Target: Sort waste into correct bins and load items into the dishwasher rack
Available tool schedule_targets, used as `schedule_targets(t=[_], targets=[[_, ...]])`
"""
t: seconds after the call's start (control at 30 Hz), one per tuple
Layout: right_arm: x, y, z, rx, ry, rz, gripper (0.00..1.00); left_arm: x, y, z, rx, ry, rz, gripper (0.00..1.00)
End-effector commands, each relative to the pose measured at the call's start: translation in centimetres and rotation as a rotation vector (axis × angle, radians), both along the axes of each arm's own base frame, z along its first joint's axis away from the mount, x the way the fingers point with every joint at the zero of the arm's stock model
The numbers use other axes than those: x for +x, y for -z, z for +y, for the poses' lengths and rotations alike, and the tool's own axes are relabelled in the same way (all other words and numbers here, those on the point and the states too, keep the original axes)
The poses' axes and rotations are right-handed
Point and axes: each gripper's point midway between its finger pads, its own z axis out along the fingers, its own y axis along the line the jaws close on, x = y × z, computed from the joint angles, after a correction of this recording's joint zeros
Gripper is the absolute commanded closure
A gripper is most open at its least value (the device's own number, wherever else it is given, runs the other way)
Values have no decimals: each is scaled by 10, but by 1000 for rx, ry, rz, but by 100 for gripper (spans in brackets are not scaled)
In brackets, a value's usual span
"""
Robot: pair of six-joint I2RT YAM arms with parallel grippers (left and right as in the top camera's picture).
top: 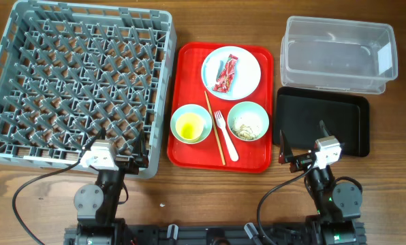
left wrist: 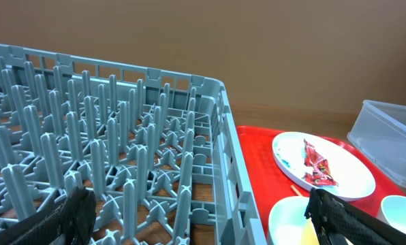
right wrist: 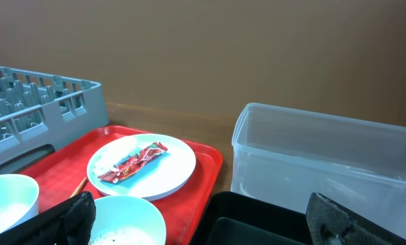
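Note:
The grey dishwasher rack (top: 80,82) stands at the left, with nothing in it. A white plate (top: 247,68) holds the red wrapper (top: 226,73) and a white scrap (right wrist: 107,162). One mint bowl (top: 176,126) holds the yellow cup (top: 191,126); the other mint bowl (top: 264,122) holds beige crumbs (top: 247,124). The chopsticks (top: 214,129) and the white fork (top: 225,133) lie between the bowls. The clear tub (top: 339,54) and the black tray (top: 323,122) are at the right. My left gripper (top: 116,144) is open over the rack's near corner. My right gripper (top: 303,139) is open over the black tray's near left edge.
The plate, bowls, fork and chopsticks all rest on a large red tray (top: 257,163) between the rack and the bins. Bare wooden table shows along the front edge around both arm bases. A brown wall stands behind the table.

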Motion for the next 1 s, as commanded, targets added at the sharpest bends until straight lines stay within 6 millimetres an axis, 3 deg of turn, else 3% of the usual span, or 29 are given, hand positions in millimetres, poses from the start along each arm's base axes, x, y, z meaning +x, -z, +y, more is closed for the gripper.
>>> schedule_targets(t=[0.0,0.97], targets=[[0,-2,1,-18,-7,-13,0,0,2,-1,19,11,0,0],[0,-2,1,-1,-6,-9,0,0,2,-1,19,10,-1,0]])
